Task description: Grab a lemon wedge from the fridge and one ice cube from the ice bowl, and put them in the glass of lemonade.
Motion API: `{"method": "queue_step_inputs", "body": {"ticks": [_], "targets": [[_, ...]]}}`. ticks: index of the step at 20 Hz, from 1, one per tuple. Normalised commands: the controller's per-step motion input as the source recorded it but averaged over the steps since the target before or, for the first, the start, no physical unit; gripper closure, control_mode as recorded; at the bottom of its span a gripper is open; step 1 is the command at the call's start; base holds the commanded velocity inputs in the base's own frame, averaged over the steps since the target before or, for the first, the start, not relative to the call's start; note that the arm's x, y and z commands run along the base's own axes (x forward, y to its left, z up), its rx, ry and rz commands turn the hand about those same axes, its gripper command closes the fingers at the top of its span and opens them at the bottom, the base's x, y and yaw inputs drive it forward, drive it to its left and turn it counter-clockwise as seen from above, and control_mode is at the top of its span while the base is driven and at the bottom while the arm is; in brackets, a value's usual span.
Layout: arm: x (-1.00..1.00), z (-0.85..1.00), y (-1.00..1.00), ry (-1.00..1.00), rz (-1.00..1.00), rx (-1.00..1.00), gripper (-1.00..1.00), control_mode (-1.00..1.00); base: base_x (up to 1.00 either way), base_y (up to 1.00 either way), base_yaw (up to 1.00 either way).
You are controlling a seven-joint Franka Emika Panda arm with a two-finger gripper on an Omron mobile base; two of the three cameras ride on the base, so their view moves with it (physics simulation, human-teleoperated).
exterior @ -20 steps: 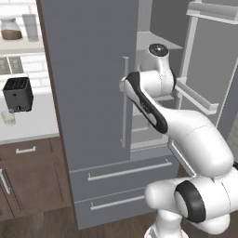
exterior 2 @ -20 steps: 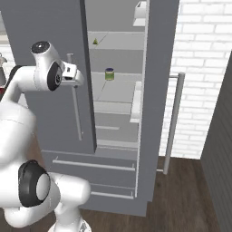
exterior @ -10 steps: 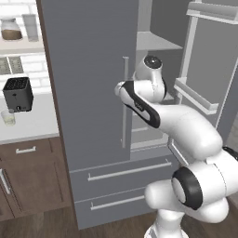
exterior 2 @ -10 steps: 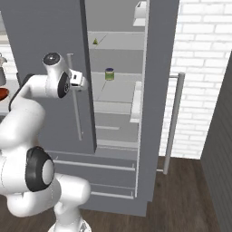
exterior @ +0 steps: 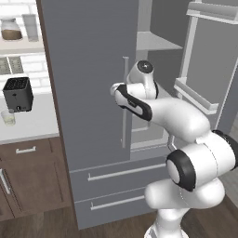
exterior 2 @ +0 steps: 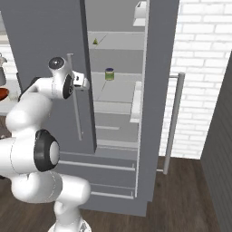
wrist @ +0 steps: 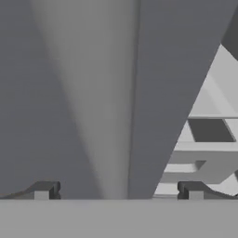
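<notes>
The fridge (exterior: 93, 93) stands with its right door swung wide and its left door shut, and toward it the arm has reached forward over the last second: its hand, which was further back in front of the left door, now sits lower and closer to the fridge, in front of that door by its thin vertical handle (exterior 2: 76, 99). The gripper (wrist: 118, 190) has its jaws spread fully apart, holding nothing and touching nothing; in the hand view the two tips straddle the grey handle bar of the left door, with a slice of fridge shelving showing past it. Inside the fridge the shelves are mostly bare, so there is open room between the left door's edge and the right door's inner bins (exterior: 197, 95). The small green jar (exterior 2: 109, 74) stands on the middle shelf of the fridge, well clear of the hand. The lemon wedge (exterior 2: 95, 41) lies on the upper shelf of the fridge, above and to the left of the jar, apart from the gripper. To the left of the fridge, on the counter (exterior: 32, 125), a black toaster (exterior: 18, 94) stands with the glass of lemonade (exterior: 8, 117) just beside it, at its lower left.
</notes>
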Motion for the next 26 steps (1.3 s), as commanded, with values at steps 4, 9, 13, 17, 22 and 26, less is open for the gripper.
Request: {"method": "queue_step_inputs", "body": {"ticks": [4,9,13,17,22,26], "targets": [[0.33,-0.06,0.22,-0.01,0.00,0.00,-1.00,-1.00,0.00,0.00,0.00],[0.54,-0.28,0.01,-0.02,0.00,0.00,-1.00,-1.00,0.00,0.00,0.00],[0.33,-0.19,0.02,-0.02,0.00,0.00,-1.00,-1.00,0.00,0.00,0.00],[0.20,-0.01,0.03,0.00,0.00,0.00,1.00,-1.00,0.00,0.00,0.00],[0.19,-0.04,0.03,0.00,0.00,0.00,1.00,-1.00,0.00,0.00,0.00],[0.06,-0.02,0.31,-0.03,0.00,0.00,1.00,-1.00,0.00,0.00,0.00]]}}
